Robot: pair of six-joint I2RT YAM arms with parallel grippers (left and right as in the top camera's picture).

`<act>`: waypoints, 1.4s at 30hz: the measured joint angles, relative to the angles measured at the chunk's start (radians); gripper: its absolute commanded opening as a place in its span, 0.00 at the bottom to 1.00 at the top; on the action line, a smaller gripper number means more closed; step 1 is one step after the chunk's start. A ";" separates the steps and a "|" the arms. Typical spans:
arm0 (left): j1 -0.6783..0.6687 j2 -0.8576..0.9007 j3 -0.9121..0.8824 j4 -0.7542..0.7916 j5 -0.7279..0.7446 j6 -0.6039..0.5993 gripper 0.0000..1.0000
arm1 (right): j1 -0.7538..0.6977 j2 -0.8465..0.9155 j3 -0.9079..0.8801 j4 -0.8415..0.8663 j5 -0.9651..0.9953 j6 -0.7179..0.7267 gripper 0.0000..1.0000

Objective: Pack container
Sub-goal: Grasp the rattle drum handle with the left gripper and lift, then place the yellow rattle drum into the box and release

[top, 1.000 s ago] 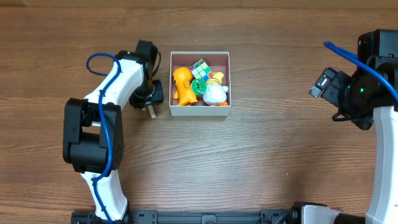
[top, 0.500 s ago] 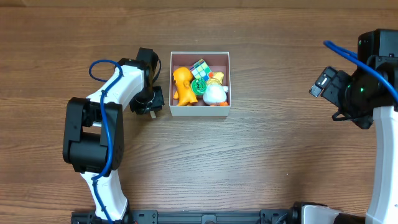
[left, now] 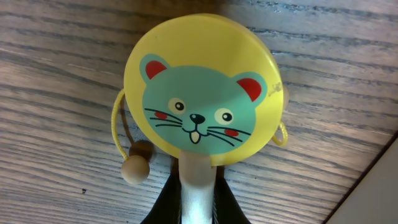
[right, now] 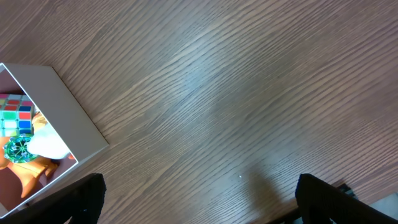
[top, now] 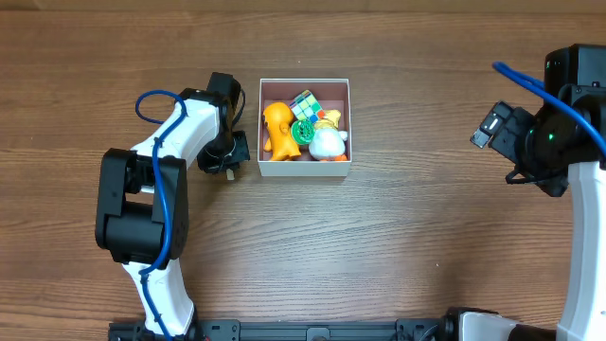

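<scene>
One wooden desk [top: 398, 237] carries the white container [top: 304, 170] with an orange toy [top: 276, 128] and a cube [top: 305, 103] inside; my left claw [left: 198, 190] grips a yellow rattle [left: 199, 93], my right claw [right: 199, 194] is spread wide.

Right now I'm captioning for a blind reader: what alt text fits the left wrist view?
A round yellow drum toy with a teal mouse face fills the frame, its pale handle held in the left gripper. A wooden bead on a yellow cord sits at its left, over the wooden table.
</scene>
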 measured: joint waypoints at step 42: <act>-0.237 -0.196 0.438 -0.293 0.068 0.105 1.00 | 0.000 -0.002 0.000 0.049 -0.006 -0.037 1.00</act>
